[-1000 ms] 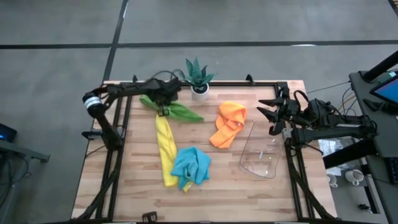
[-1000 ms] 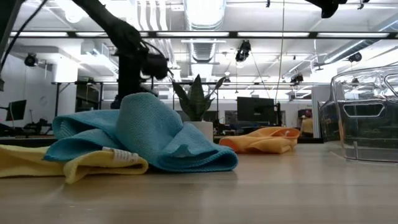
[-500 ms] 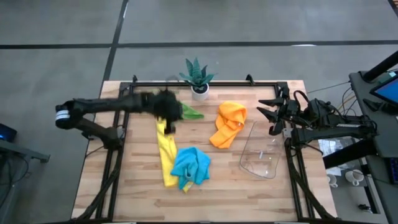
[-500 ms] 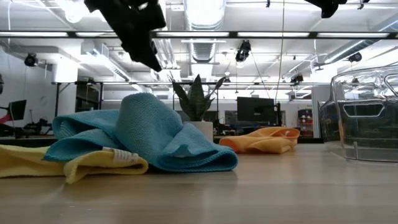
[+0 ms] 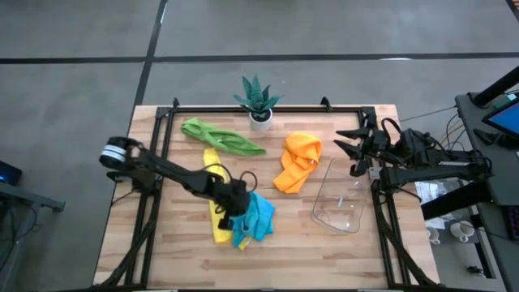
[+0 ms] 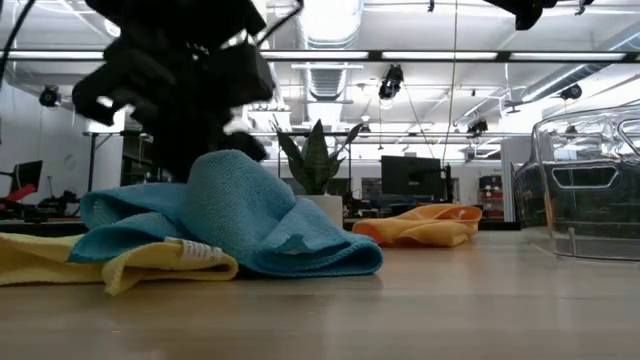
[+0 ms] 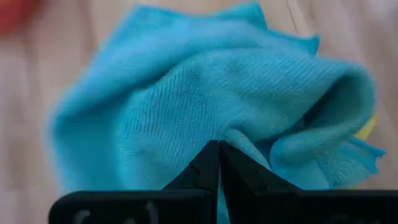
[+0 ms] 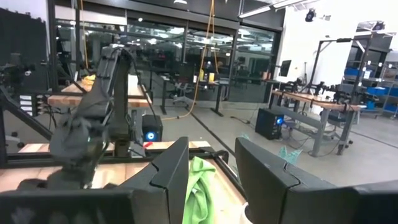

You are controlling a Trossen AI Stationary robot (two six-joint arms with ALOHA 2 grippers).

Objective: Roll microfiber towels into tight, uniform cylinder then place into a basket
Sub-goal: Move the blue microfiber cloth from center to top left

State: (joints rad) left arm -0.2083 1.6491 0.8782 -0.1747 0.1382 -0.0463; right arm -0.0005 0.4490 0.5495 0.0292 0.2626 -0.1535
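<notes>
open-plan robotics lab, exposed ceiling ducts (image 6: 330, 75), workbenches (image 8: 314, 102), monitors (image 6: 412, 176)

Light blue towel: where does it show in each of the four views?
High view: light blue towel, lower centre, on the yellow towel.
Low view: centre-left foreground.
Left wrist view: fills the frame.
Right wrist view: not in it.
Shared landmark: left gripper, shut, at the towel.

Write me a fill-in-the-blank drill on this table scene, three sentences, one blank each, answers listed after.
1. The left gripper, its fingers shut, is down at the ______ towel.
2. The blue towel lies partly on top of the ______ towel.
3. The clear basket holds ______ towels so far, and the right gripper waits, open, near the table's right edge.

Missing words: blue; yellow; no
</notes>
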